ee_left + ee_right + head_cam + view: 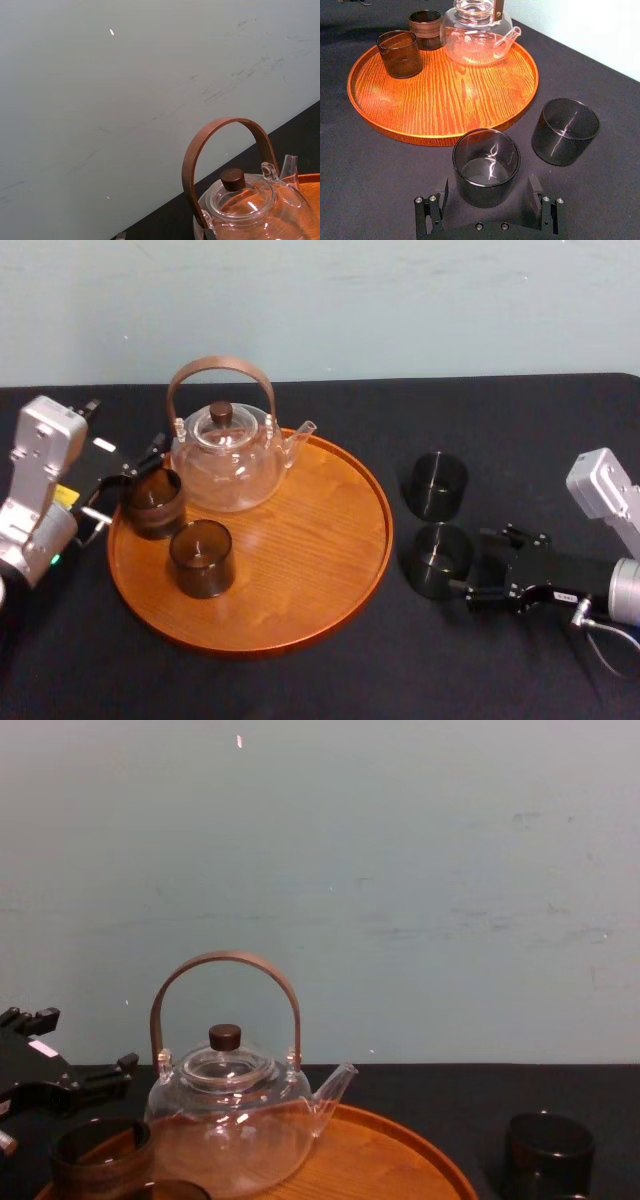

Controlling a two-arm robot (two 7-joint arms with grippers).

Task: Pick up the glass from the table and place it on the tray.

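Two tumblers (201, 558) stand on the tray (320, 560). Right gripper (487, 192) sits low over the table (520, 440), jaws wide either side of the glass (486, 165), just beside the rim. It is squared up, I judge, for closing. Left gripper (135, 468) parked at tray's left edge.

No legible text, numbers or brands; small white label (563, 596), yellow sticker (66, 496), both unreadable

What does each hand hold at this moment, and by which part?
The right hand holds nothing: its open fingers flank the nearer table glass. The left hand does not grip the glass at the tray's left rim.
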